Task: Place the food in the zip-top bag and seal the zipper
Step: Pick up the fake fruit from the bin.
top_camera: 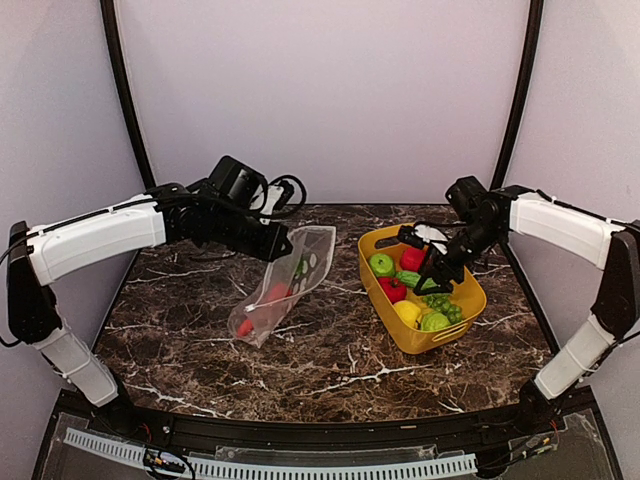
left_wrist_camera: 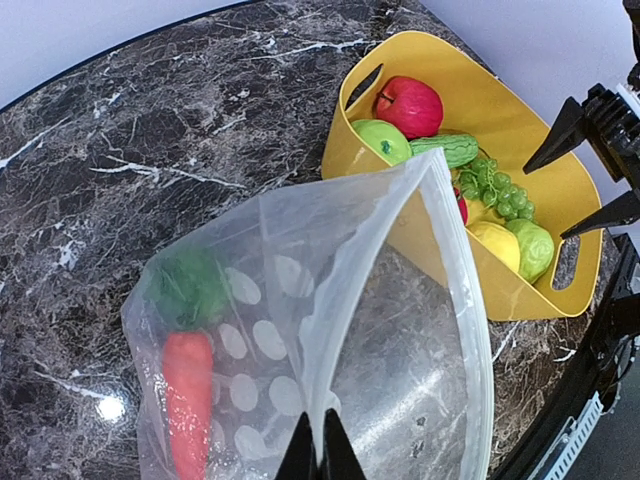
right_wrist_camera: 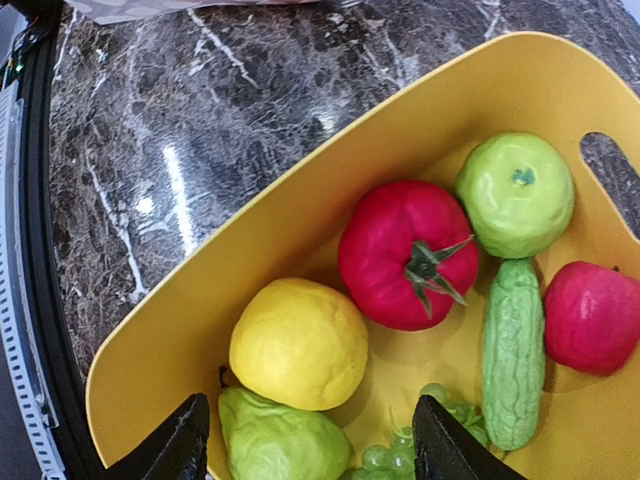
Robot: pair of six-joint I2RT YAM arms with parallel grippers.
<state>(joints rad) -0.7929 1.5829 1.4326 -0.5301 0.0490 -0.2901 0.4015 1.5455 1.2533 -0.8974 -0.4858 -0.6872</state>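
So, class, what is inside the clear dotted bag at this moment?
Through the zip-top bag shows one long orange-red piece with a green top, like a carrot. The left gripper pinches the bag's rim. Anything behind that piece or in the folds is hidden.

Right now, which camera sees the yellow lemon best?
The right wrist view: the lemon is close, big and nearly whole. The left wrist view shows it small, the top view just a tiny yellow spot.

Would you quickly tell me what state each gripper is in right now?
Left gripper: shut on the zip-top bag.
Right gripper: open, holding nothing.
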